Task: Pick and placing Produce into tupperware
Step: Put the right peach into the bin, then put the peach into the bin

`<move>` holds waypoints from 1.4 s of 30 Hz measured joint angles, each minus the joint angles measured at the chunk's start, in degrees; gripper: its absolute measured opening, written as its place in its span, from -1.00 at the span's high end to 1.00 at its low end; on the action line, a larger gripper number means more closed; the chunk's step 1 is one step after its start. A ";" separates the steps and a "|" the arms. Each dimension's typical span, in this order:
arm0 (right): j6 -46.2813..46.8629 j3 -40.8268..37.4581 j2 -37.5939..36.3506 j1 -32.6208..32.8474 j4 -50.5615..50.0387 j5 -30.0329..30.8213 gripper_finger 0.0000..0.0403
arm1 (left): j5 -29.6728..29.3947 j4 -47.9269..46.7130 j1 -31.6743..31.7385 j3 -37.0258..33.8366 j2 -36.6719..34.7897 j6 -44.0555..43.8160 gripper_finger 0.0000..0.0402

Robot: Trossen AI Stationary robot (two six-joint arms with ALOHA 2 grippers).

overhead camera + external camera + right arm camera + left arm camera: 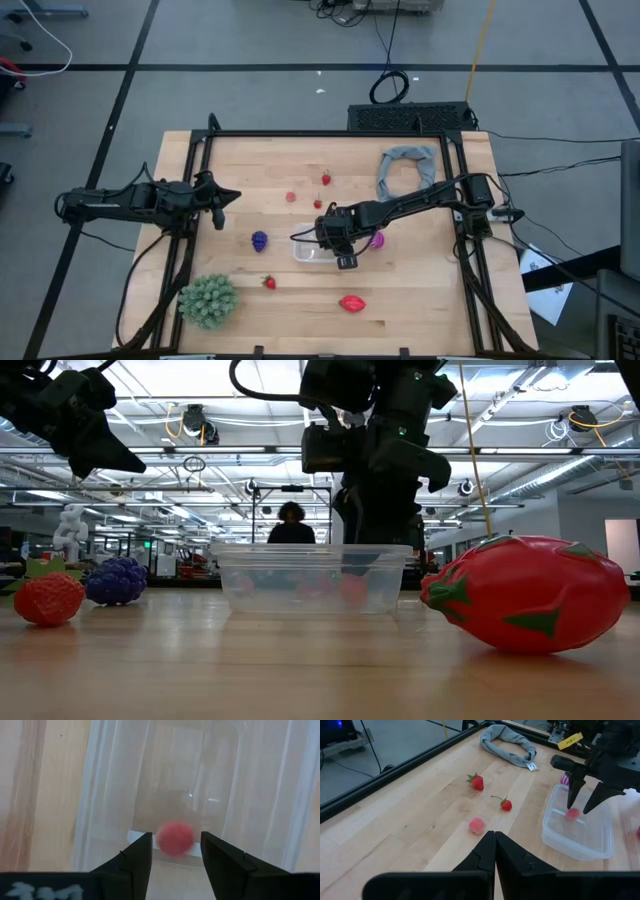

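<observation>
The clear tupperware (306,251) (580,832) stands at the table's middle. My right gripper (176,851) (580,806) is open and points down into it. A small red berry (175,838) (573,813) sits in the tub between the fingertips, with a gap on each side. On the wood lie a purple fruit (259,241), a magenta one (378,240), a red oval (351,302), a strawberry (269,282) and three small red pieces (477,825) (506,804) (477,782). My left gripper (228,197) (495,842) is shut, raised over the table's left part.
A big green spiky ball (209,300) sits at the near left corner. A grey cloth ring (407,168) lies at the far right. A dark frame (320,134) runs along the table's edges. A person (291,523) shows in the room behind.
</observation>
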 joint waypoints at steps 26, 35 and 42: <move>-15.68 9.10 -0.72 -1.89 -5.21 12.82 0.12 | 0.00 -0.02 0.00 0.00 0.00 0.71 0.95; -17.42 9.46 -2.99 -7.68 -12.39 19.98 0.12 | -0.02 2.10 -0.02 0.00 0.13 3.64 0.95; -17.79 9.46 -9.48 -11.49 -14.29 23.16 0.12 | 0.35 16.45 0.00 0.02 7.25 10.27 0.95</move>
